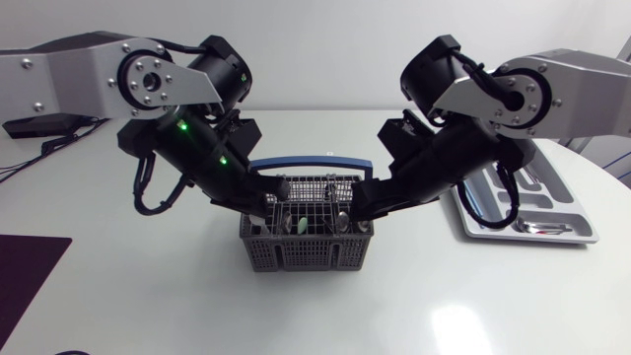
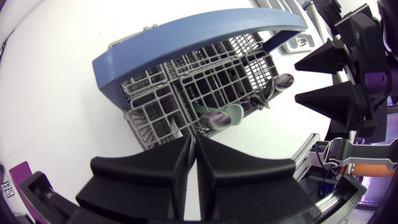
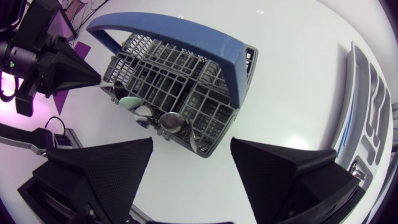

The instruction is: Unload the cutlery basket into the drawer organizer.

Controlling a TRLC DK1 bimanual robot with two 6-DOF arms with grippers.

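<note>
Risk: both arms crowd the cutlery basket [image 1: 308,248]; left gripper [image 2: 191,140] fingers clenched empty, right gripper [image 3: 191,144] fingers spread. Collision, or snagging the blue handle [image 3: 174,23], could tip it.

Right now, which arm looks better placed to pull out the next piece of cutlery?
Probably the right. The right end effector is open with the spoons in the basket just ahead of it, and the drawer organizer lies on its side of the table. The left end effector is shut.

Silver-grey links [image 1: 74,74], round screw-ringed joints [image 1: 148,81], looping black cables [image 1: 148,187], small green lights [image 1: 180,125], matte black wedge-shaped fingers [image 3: 102,165]
</note>
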